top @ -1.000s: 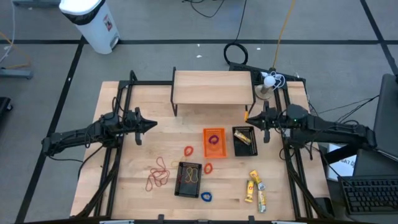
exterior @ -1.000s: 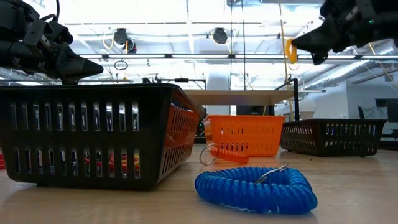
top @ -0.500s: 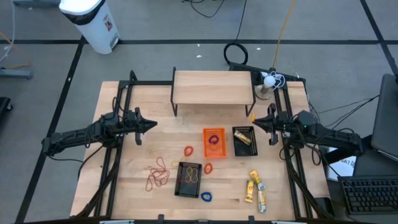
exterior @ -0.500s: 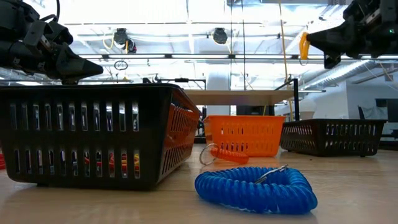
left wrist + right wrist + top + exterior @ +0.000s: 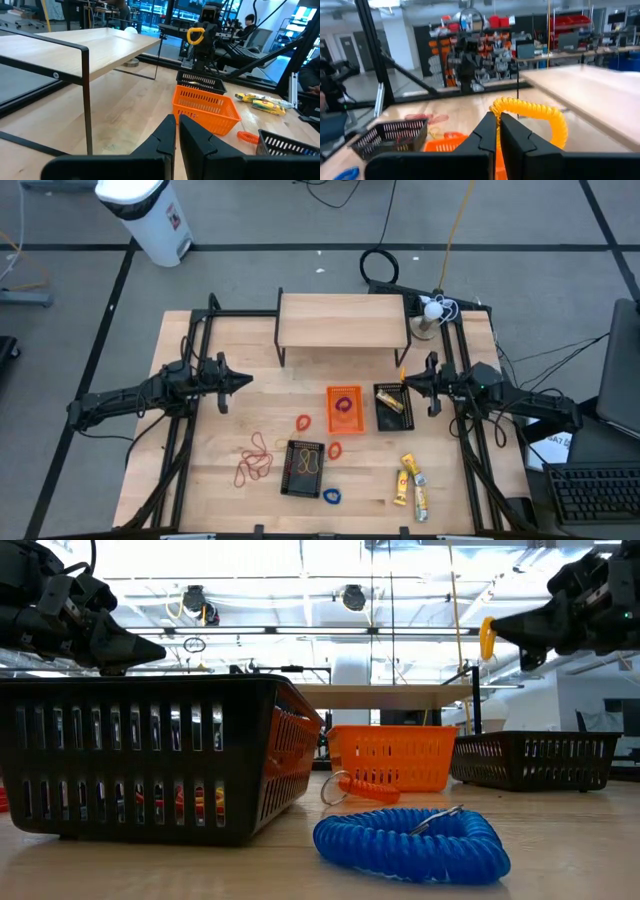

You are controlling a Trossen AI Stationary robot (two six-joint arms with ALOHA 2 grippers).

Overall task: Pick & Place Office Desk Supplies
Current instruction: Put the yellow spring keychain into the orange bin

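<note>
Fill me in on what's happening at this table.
The right tool is shut on a yellow coil ring, holding it up over the right-hand black basket. The left tool waits shut above the table's left side. Rubber bands, yellow packets and a blue coil lie loose.

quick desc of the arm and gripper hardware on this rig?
Two matte black jointed arms. Each ends in a gripper of two dark, flat, tapered fingers: left gripper, right gripper. The right arm has a small green light near its wrist. No markings legible.
</note>
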